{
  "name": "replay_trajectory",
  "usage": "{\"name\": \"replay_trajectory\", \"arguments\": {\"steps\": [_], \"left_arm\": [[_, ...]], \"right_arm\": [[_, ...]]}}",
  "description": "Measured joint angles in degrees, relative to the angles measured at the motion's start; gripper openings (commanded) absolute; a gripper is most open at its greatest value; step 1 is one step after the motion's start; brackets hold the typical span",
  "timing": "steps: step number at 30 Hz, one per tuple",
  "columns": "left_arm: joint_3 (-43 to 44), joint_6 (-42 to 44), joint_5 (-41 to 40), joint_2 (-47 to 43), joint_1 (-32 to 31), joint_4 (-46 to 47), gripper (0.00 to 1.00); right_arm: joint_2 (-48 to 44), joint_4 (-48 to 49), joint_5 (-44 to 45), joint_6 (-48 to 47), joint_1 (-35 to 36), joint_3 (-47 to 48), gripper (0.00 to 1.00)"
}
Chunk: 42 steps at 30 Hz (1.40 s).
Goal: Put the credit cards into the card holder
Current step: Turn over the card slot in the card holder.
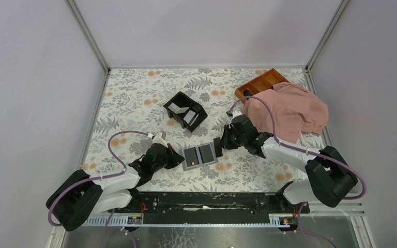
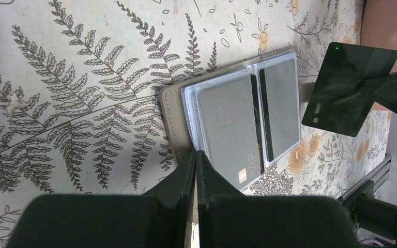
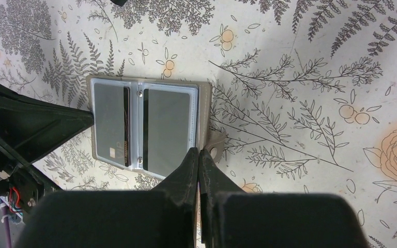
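Card holder [image 1: 199, 156] lies open on the desk [image 1: 134, 98], credit cards [image 3: 168, 129] in its sleeves. Left gripper [image 2: 195, 157] at its 9 o'clock and right gripper [image 3: 199, 155] at 3, both pinched shut, left apparently on the holder's edge, right on a dark card. I'd pin one edge and nudge gently.

This looks like a robot test cell in a lab. A table [image 1: 134, 98] with a fern-print cover is closed in by plain pale walls [image 1: 31, 77] and metal corner posts [image 1: 89, 36]. Two cabled robot arms [image 1: 113, 182] are bolted to a black rail [image 1: 201, 201] at the bottom of the frame.
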Motion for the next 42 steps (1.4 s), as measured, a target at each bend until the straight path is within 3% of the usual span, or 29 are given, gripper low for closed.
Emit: {"name": "replay_trajectory", "arguments": {"steps": [42], "left_arm": [[0.07,-0.02,-0.09,0.76,-0.09,0.68,0.05]], "right_arm": [[0.42,0.92,-2.82,0.79,-0.72,0.0,0.0]]}}
